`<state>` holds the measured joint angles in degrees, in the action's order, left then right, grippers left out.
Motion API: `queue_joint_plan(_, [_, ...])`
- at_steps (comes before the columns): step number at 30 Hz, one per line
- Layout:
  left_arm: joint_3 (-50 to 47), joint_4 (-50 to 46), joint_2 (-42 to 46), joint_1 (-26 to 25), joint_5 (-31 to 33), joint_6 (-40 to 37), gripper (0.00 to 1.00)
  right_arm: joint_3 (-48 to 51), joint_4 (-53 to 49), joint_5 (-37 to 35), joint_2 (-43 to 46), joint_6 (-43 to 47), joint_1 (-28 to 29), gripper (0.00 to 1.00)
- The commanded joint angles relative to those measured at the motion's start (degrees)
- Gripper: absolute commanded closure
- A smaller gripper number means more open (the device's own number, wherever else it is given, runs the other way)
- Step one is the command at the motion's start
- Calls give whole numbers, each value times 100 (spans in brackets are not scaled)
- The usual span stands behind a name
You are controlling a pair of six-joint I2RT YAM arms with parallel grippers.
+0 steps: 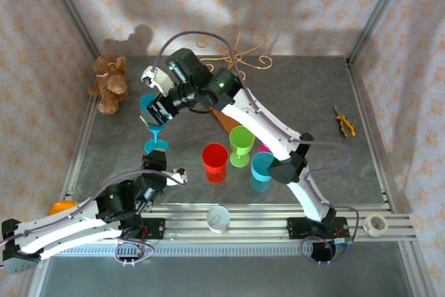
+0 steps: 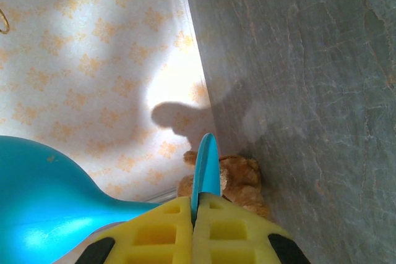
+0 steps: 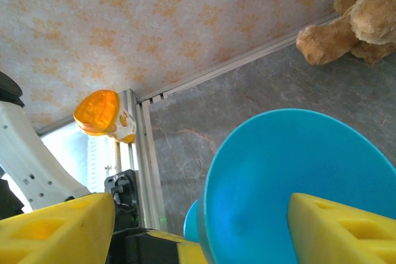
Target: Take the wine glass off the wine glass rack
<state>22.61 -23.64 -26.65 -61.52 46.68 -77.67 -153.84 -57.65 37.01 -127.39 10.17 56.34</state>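
Jaws of left gripper (image 2: pixel 193 205) pinch shut on the foot of the turquoise plastic wine glass (image 1: pixel 151 113). The right gripper (image 3: pixel 198 214) is open, straddling its bowl. Glass is upright, left of centre, well apart from the gold wire wine glass rack (image 1: pixel 236 52) at far centre. Removal looks done; release left.

Wine glass (image 1: pixel 155 137) blocks the left. Red cup (image 1: pixel 215 158), green glass (image 1: pixel 241 145) and blue cup (image 1: pixel 262 170) bunch mid-table (image 1: pixel 313 95). Right side's open, pliers (image 1: pixel 343 123) near its edge.
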Motion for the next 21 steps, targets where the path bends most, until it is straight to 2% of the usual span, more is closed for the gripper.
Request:
queue_joint_plan(1, [-77,326,-17,-36,233,-155,100,-270,-156,215,-31,403,56,27])
queue_joint_plan(7, [-116,222,70,-44,316,-48,100,-332,-1083,512,13,816,73,34])
queue_joint_plan(11, [-160,295,127,-38,290,-59,100,-190,-1466,358,38,1000,160,45])
queue_joint_plan(16, [-153,281,133,-28,320,-57,100,9,-1644,60,30,1101,291,64])
queue_joint_plan(21, [-125,316,107,-19,352,-96,100,50,-1781,87,80,1019,317,72])
